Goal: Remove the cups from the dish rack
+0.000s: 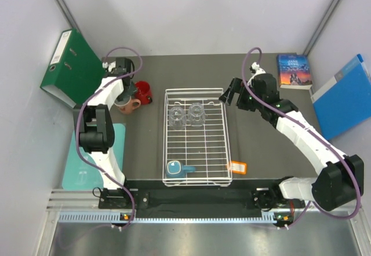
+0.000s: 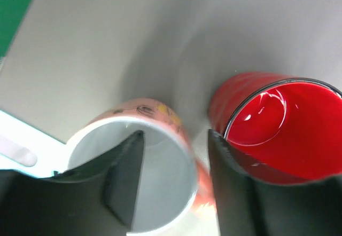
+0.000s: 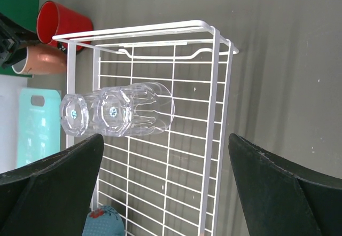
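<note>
Straddling the rim of the salmon-pink mug (image 2: pixel 160 110), the left pincer (image 2: pixel 176 134) has one finger inside the cup and the other outside, wedged between it and the red mug (image 2: pixel 256 113). A gap shows on each side of the cup wall, so the jaws stand parted, not clamped. Both mugs stand upright, just beside each other, on the bench (image 1: pixel 261 152) left of the dish rack (image 3: pixel 139 30).

The right pincer (image 3: pixel 165 137) hangs spread wide and holding nothing above the rack's far right corner. Two glass tumblers (image 3: pixel 115 112) sit side by side in the far end of the rack. The light-blue mug (image 1: pixel 174 168) sits in its near left corner. An orange tag (image 1: pixel 237 167) lies at the near right corner.
</note>
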### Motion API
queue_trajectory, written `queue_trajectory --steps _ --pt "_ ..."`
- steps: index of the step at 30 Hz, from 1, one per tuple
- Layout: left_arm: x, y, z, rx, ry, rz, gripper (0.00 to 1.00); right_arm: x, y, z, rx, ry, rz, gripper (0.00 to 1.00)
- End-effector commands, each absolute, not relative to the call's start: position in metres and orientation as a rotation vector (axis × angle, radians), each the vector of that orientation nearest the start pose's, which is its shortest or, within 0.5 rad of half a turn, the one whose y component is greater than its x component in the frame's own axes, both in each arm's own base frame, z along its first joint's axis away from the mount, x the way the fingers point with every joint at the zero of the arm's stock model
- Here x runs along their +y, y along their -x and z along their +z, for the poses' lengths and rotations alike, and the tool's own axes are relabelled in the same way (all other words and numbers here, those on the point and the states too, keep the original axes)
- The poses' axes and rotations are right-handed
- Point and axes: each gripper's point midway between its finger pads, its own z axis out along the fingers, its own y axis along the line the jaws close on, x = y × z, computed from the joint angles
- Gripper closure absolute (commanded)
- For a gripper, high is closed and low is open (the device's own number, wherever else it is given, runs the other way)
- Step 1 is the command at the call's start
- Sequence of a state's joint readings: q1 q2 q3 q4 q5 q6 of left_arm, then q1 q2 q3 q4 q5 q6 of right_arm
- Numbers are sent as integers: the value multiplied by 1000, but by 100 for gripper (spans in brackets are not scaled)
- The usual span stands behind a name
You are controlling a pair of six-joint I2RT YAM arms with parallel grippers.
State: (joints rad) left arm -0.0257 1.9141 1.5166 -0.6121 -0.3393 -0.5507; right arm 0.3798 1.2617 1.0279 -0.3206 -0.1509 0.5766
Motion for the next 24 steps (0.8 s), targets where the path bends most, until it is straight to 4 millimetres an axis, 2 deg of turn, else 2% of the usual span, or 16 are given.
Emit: queue_trajectory --steps 1,4,7,8,9,13,14,15,16,17,18,20,21,22,23,24 --pt "37 -456 147 2262 809 215 40 196 -338 223 2142 -84 747 2" --pt "43 -448 168 2207 843 235 29 192 -335 225 2136 -70 709 1" --pt "45 -442 197 2132 852 217 8 187 -329 233 2115 -41 642 0" --pt "46 -442 206 2110 852 210 4 188 -326 235 2107 -26 625 0" --pt "45 -439 222 2076 858 191 1 187 -320 239 2102 -14 613 0" --pt "38 -427 260 1995 852 129 1 193 -302 250 2074 76 561 0" --pt "35 -423 267 1982 850 112 1 203 -290 255 2059 137 583 0" --pt "31 -416 283 1946 846 82 1 209 -283 256 2050 198 586 0" --pt "23 -412 287 1943 824 60 1 217 -273 255 2056 255 608 1" --pt "16 -408 293 1935 803 39 1 234 -255 255 2054 348 649 0" --pt "11 -400 306 1910 785 16 1 243 -244 253 2054 414 663 1" --pt "-9 -390 310 1917 735 -25 1 266 -213 241 2085 551 714 2" --pt "-14 -381 318 1898 728 -47 1 273 -203 237 2093 590 725 2" --pt "-27 -374 313 1914 701 -55 1 277 -195 231 2107 622 720 2" --pt "-33 -369 313 1919 687 -61 1 288 -178 223 2114 691 727 3" --pt "-39 -361 316 1910 682 -77 1 293 -170 221 2113 719 726 3"
